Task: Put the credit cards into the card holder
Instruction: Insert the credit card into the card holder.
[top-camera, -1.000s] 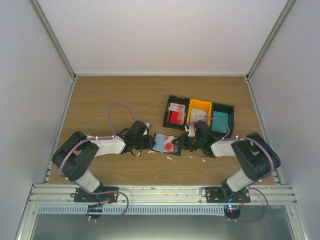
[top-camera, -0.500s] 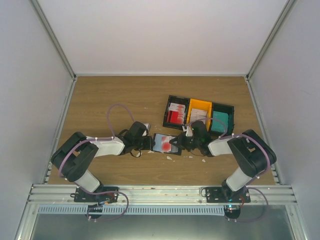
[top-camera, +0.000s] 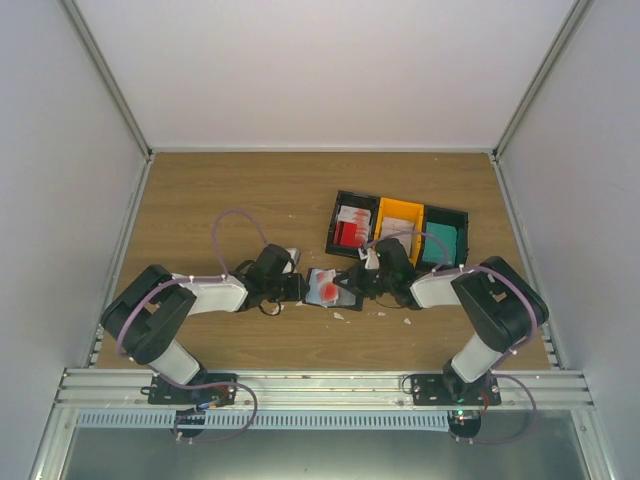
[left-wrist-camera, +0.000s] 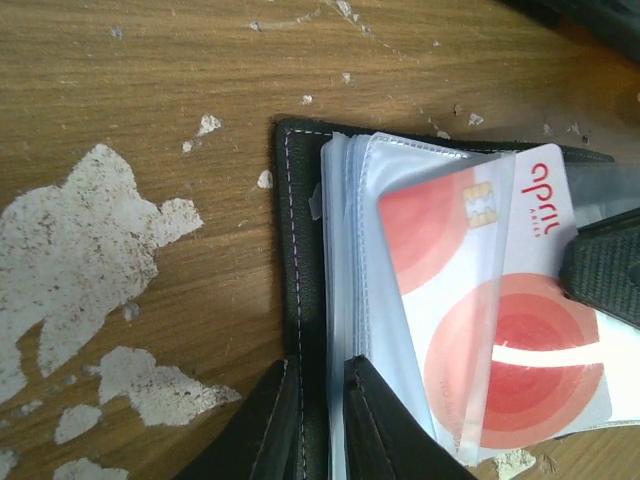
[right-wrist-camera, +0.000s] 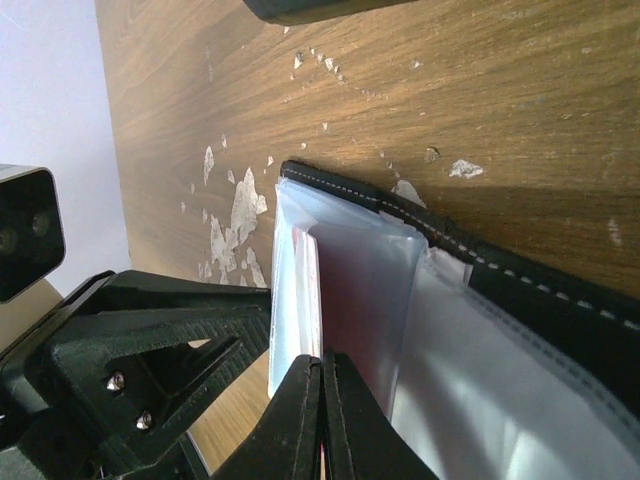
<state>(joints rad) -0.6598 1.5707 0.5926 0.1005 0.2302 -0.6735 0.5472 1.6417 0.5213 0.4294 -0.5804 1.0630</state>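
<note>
Wooden table (top-camera: 200, 200) bears the black card holder (left-wrist-camera: 292, 300) at its middle, lying open; left gripper (left-wrist-camera: 318, 405) clamps narrowly on its left side; right gripper (right-wrist-camera: 322, 400), squeezed onto the red-and-white card (left-wrist-camera: 520, 340), has it half inside a clear sleeve (left-wrist-camera: 350, 250); pushed askew, the card could buckle or jam at the sleeve's mouth.

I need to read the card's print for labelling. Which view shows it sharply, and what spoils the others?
Left wrist: card sharp, "april" legible; wallet sleeve hazes its left part. Right wrist: card edge-on in the right claw, face hidden. Top: card too small to read.
</note>
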